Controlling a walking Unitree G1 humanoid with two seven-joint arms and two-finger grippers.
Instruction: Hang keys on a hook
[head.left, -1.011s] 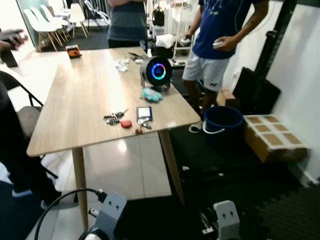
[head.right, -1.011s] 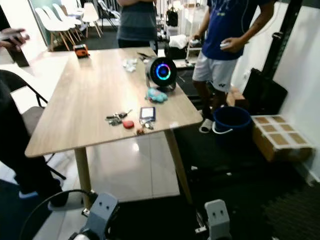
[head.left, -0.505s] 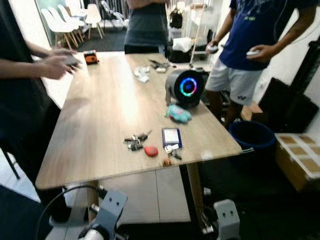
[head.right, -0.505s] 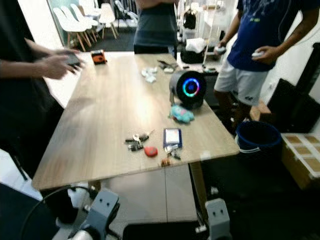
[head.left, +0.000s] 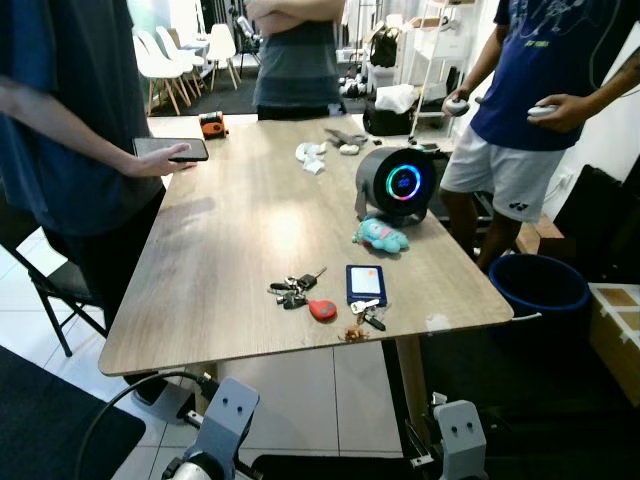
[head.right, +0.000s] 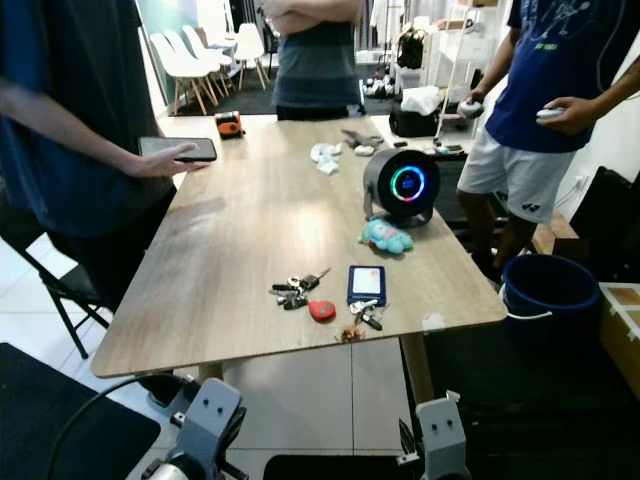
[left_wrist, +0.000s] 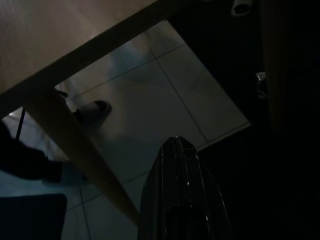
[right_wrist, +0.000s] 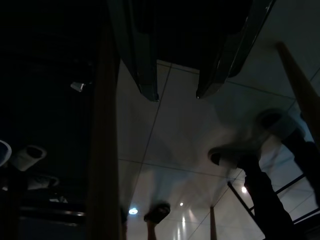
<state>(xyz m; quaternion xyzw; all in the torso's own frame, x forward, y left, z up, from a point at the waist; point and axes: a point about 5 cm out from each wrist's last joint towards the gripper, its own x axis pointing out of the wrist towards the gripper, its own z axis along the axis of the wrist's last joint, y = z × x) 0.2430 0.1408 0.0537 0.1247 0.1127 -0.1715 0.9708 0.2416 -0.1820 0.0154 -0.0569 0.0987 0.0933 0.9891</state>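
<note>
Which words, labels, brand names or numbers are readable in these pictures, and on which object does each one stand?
No text can be read with certainty.
Print on the chest of the person's blue shirt: too blurred to read.
Blue card holder on the table: its pale card face is too small to read.
Round speaker: only a glowing ring, no letters.
Orange tape measure: any label is too small to read.

Both eye views look forward and down from head height, sharing the wooden table (head.left: 220, 240) from near; both wrist views sit low, facing under it across the floor (right_wrist: 165, 150)
</note>
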